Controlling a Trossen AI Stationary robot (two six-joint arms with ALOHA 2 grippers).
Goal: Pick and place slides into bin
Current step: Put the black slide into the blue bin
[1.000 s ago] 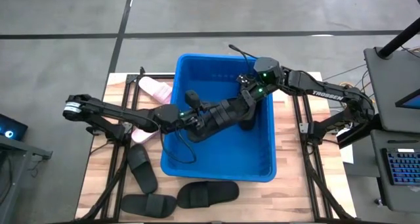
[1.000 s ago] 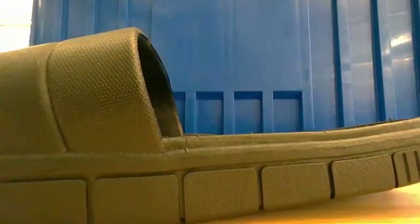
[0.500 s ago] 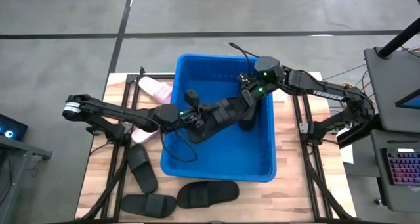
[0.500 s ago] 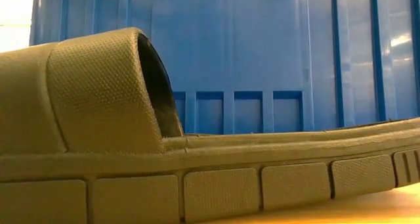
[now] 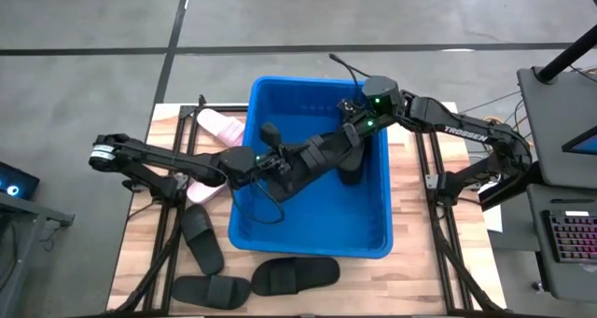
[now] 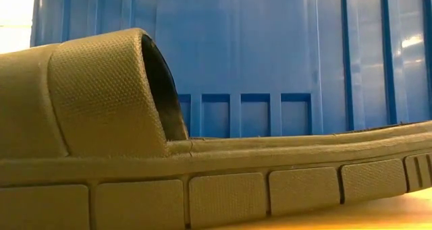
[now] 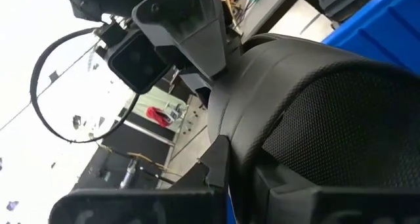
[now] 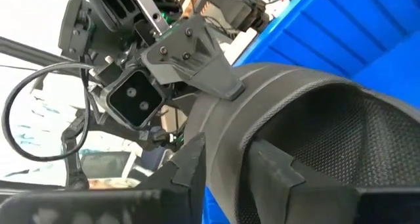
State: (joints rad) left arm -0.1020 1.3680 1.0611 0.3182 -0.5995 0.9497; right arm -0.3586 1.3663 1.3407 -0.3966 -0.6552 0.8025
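A black slide (image 5: pixel 312 159) is held up over the big blue bin (image 5: pixel 373 239) by both arms at once. The left gripper (image 5: pixel 272 164) is clamped on one end of it & the right gripper (image 5: pixel 350 131) is clamped on the other end, so neither one is let go yet. In both wrist views a dark finger is seen pressed on the bumpy strap. More black slides (image 5: pixel 297 275) (image 5: pixel 210 288) (image 5: pixel 201 236) are left on the table by the near wall of the bin, and two pink ones (image 5: pixel 220 125) are seen by its left side. One more dark shape is seen low in the bin, prob. a slide. The slides look light, soft & bendy, so sag is likely if one is held by an end. The wide strap looks like the best spot to be grabbed; its rough skin should not slip much.
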